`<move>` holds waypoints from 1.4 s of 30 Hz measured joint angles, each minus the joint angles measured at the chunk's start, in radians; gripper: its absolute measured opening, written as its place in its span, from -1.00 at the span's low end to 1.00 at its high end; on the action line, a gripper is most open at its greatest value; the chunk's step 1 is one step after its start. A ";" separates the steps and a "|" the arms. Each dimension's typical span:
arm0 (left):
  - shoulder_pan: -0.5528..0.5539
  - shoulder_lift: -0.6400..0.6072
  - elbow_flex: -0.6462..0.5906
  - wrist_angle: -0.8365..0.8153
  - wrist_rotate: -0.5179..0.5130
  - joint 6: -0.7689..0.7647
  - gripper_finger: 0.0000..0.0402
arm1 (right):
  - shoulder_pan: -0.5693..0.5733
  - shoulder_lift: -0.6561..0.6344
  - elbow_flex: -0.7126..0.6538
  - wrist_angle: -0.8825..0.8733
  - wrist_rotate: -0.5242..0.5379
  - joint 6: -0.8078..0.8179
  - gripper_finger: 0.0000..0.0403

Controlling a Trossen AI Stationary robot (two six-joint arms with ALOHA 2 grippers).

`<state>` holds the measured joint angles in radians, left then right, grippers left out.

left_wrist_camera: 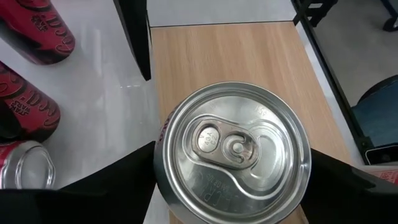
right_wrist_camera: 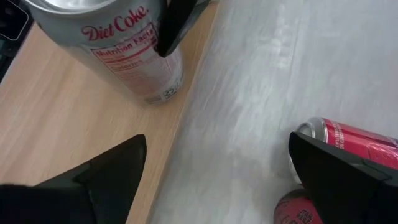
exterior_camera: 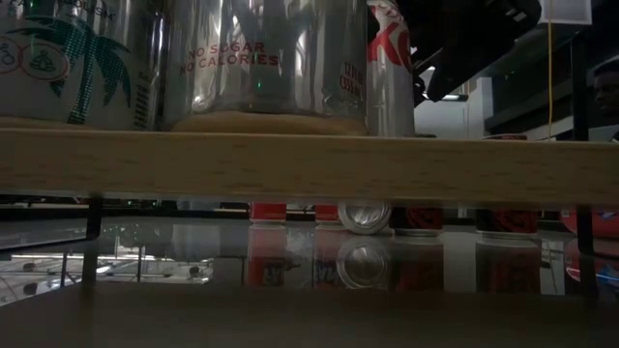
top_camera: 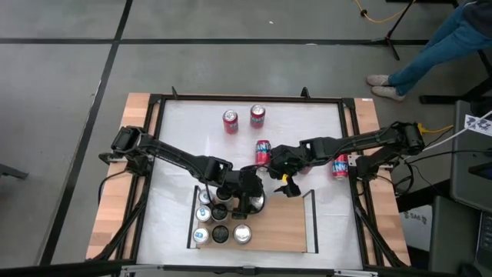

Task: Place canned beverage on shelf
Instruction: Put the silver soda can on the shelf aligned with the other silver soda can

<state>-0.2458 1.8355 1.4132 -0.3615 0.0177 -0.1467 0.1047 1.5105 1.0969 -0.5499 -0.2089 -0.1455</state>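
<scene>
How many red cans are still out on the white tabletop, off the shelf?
5 red cans in the high view: two side by side toward the picture's top, one in the middle, one partly hidden under the right arm, one toward the right side. More may be hidden.

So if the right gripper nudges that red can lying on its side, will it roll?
Probably. The red can lies on its side on the smooth white tabletop, so a sideways nudge likely rolls it. Pushed end-on, it may slide or pivot instead. Weight can't be told.
</scene>
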 joint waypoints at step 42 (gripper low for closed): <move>0.000 0.000 0.000 0.007 0.029 -0.001 0.64 | 0.000 0.000 0.000 0.002 0.000 0.002 0.90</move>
<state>-0.2455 1.8355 1.4136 -0.3542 0.0471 -0.1478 0.1046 1.5101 1.0973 -0.5484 -0.2092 -0.1436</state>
